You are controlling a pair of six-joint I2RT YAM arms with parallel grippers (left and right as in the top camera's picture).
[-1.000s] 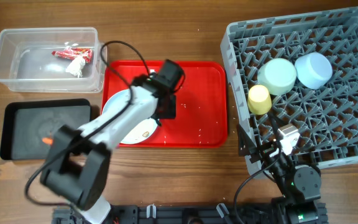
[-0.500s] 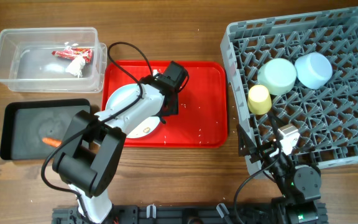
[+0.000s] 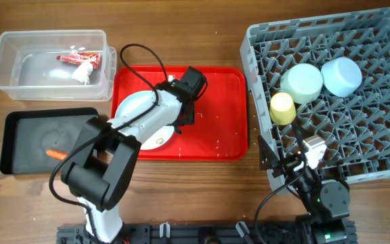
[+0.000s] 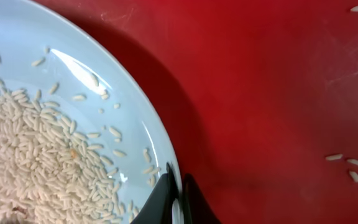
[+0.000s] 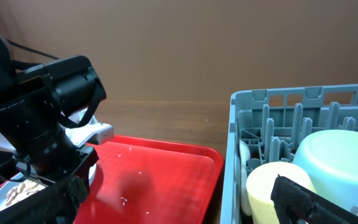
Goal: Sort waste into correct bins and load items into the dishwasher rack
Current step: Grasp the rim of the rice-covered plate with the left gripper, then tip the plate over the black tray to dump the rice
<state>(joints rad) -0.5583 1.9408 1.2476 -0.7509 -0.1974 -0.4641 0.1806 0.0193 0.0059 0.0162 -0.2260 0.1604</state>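
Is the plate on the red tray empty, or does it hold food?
Not empty: rice grains cover much of the plate in the left wrist view.

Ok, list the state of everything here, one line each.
plate: on red tray, rice on it, rim pinched
left gripper: shut on plate
right gripper: open, empty
bowls: upside down in rack
cup: in rack
clear tub: holds wrapper, tissue
black tray: holds carrot

I log from my remote station:
- Table (image 3: 202, 190): brown wood grain, fills the overhead frame edge to edge.
- Wall (image 5: 179, 43): plain matte brown, upper half of the right wrist frame.
- Light: even.
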